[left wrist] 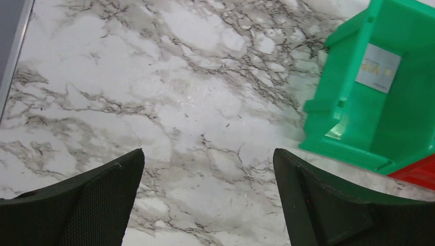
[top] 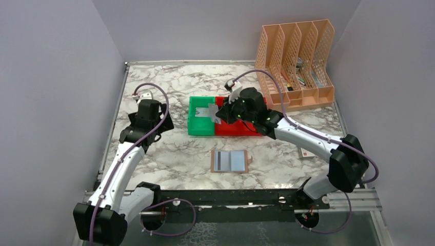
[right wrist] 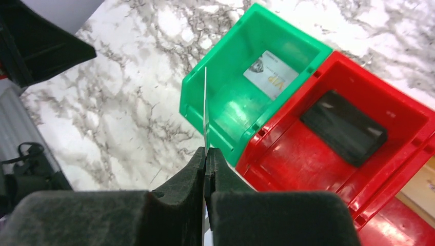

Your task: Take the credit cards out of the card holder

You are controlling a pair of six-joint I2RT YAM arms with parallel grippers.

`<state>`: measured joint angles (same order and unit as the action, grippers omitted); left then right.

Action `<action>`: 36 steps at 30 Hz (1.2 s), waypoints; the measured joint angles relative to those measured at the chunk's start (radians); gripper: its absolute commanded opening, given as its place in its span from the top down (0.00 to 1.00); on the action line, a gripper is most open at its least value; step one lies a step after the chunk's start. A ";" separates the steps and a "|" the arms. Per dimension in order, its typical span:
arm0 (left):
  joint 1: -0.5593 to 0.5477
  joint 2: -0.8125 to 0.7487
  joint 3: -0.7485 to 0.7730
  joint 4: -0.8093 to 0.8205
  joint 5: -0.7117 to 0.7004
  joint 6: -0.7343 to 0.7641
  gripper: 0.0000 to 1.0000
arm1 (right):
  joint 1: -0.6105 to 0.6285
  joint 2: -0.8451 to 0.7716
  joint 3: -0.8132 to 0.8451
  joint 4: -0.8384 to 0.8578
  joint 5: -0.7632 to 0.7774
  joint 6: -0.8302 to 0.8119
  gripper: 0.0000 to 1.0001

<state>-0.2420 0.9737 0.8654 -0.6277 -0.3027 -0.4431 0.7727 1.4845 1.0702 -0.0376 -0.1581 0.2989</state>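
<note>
The card holder point(top: 229, 161) lies open and flat on the marble table point(top: 169, 154), near the front edge, between the two arms and touching neither. Its rim is brown. The right half of its lining is light blue, and the left half shows grey and dark bands; whether a card sits there I cannot tell.

One silver-grey card point(top: 211, 113) is up in the air above the bins. The right gripper point(right wrist: 206, 149) is clenched on its right edge. In the right wrist view the card stands edge-on as a thin pale line rising from between the fingers, over the near wall of the green bin point(right wrist: 231, 102). The right arm reaches in from the right side, elbow low and out by the table edge, forearm stretched across to the bins.

The left gripper point(left wrist: 208, 154) hangs over bare marble just left of the green bin. Its fingers point(left wrist: 102, 200) are spread wide and hold nothing.

The green bin and the red bin point(right wrist: 308, 169) stand side by side, touching, in the middle of the table. A pale card point(right wrist: 270, 75) printed with VIP lies flat in the green one. A black card-shaped piece point(right wrist: 342, 127) lies flat in the red one.

A peach file organiser point(top: 295, 61) stands at the back right, and a small white box point(top: 307, 152) lies beside the right forearm.
</note>
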 measured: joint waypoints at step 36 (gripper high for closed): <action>0.046 -0.164 -0.047 -0.009 -0.111 -0.023 0.01 | 0.117 0.626 0.723 -0.353 0.346 -0.398 0.99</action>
<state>-0.1963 0.8097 0.8188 -0.6369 -0.4141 -0.4656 0.8894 2.1105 1.7931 -0.3908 0.1879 -0.0990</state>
